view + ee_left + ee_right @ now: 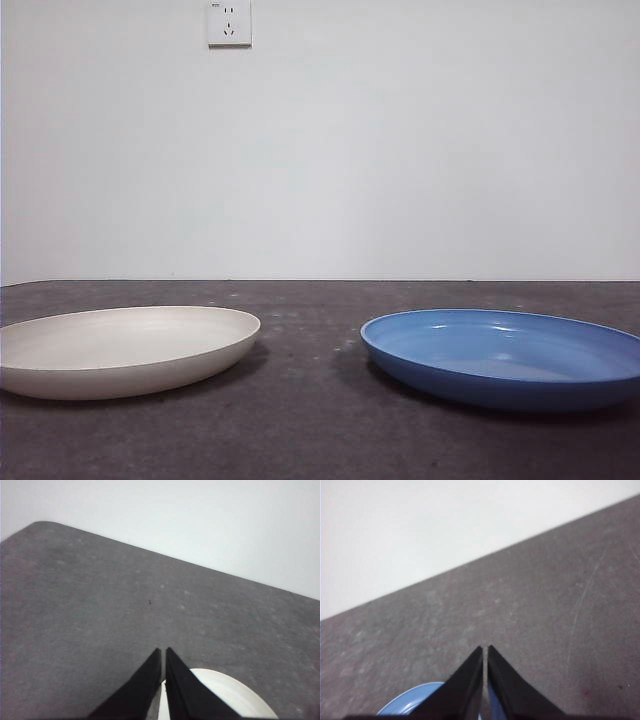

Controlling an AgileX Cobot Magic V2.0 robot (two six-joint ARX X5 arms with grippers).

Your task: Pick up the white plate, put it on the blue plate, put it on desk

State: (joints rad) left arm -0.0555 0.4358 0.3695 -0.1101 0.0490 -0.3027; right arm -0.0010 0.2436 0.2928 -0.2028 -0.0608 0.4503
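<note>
White plate (120, 348) beside blue plate (505, 355) — apart; desk (310, 420) beneath.

even soft light, faint shadows under plates, wrist views blurry, slight gloss on blue plate (505, 355)

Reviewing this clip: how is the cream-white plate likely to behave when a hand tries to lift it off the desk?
The wide, shallow, matte cream-white plate looks rigid, so it should keep its shape. Its low rim sits close to the dark grey desk, probably leaving little edge to pinch. Held by one side, it may tilt. The left hand, jaws together, hangs near it.
</note>
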